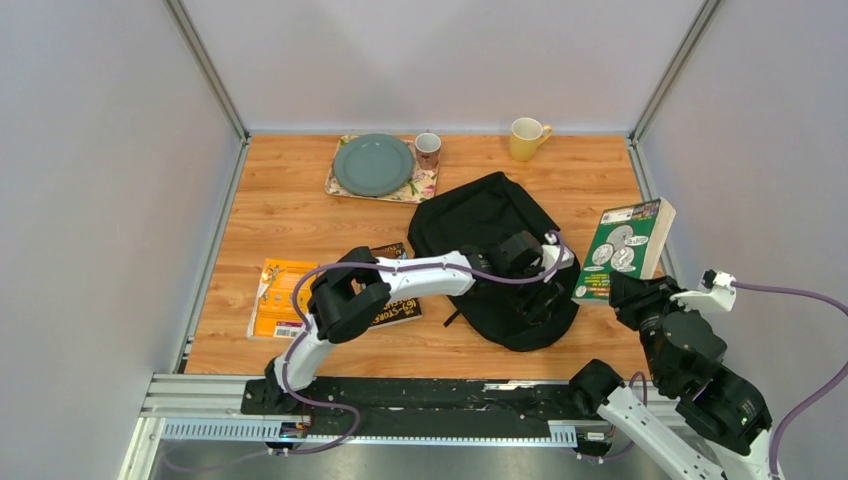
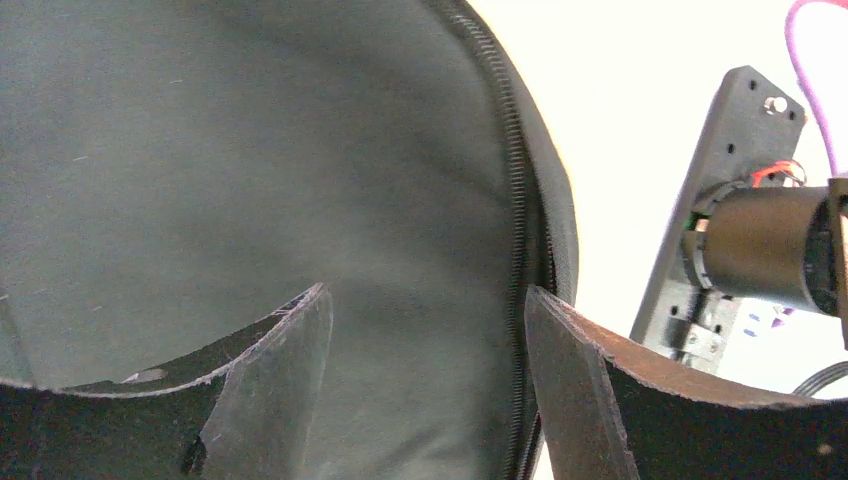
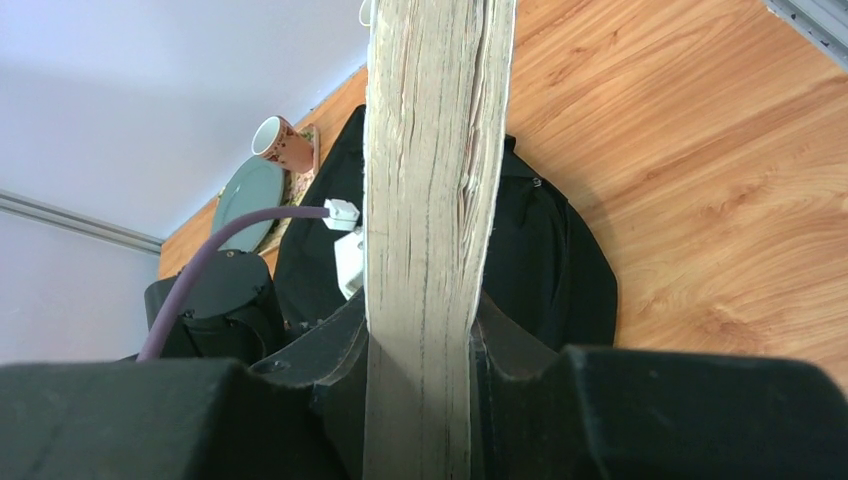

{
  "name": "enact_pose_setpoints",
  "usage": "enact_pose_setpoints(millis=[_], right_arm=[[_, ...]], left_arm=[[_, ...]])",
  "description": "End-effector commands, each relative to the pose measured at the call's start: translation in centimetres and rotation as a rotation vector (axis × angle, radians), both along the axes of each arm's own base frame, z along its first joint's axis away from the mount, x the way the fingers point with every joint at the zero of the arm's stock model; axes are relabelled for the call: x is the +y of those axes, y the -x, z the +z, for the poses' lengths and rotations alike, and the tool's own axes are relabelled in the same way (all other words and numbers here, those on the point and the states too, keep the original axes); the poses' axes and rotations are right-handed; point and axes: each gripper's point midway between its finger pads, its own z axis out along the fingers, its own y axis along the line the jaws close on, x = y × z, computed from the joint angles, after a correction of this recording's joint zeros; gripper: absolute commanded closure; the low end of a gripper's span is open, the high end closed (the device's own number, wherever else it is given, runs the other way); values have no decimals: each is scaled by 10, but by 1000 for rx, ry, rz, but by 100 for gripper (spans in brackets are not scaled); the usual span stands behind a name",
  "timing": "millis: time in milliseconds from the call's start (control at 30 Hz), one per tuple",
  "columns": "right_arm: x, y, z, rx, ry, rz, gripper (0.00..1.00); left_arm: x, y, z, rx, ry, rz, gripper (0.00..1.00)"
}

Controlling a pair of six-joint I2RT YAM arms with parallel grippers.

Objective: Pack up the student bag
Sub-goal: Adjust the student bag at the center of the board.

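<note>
Packing looks barely started tbh. The student bag [image 1: 490,225] is laid mid-surface, and the left gripper [image 2: 428,300] is over its zipper edge with jaws spread wide, nothing held. A green book [image 1: 622,248] is clamped upright in the right gripper [image 3: 420,345], just beside the bag. An orange book [image 1: 280,298] and a dark book [image 1: 398,312] are left unpacked.

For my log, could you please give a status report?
Left gripper open at zipper edge of bag. Right gripper shut on book, raised beside bag. Left arm over bag.
</note>
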Motion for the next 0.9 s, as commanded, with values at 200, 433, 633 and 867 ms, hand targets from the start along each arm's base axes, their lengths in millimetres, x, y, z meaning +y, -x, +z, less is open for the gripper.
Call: enact_pose_setpoints(millis=[200,433,633,867], right_arm=[[-8,8,17,-78,-138,-33,100],[-18,14,11,-74,-140,-64,100],[-15,13,7,-62,-137,-54,100],[-20,16,5,-59,-137,-72,100]], left_arm=[[-18,38,-2,17,10,-100,22],[-13,52,-35,28,-57,-107,22],[4,53,-82,-26,-201,-72,22],[47,40,-128,-107,-421,-3,58]])
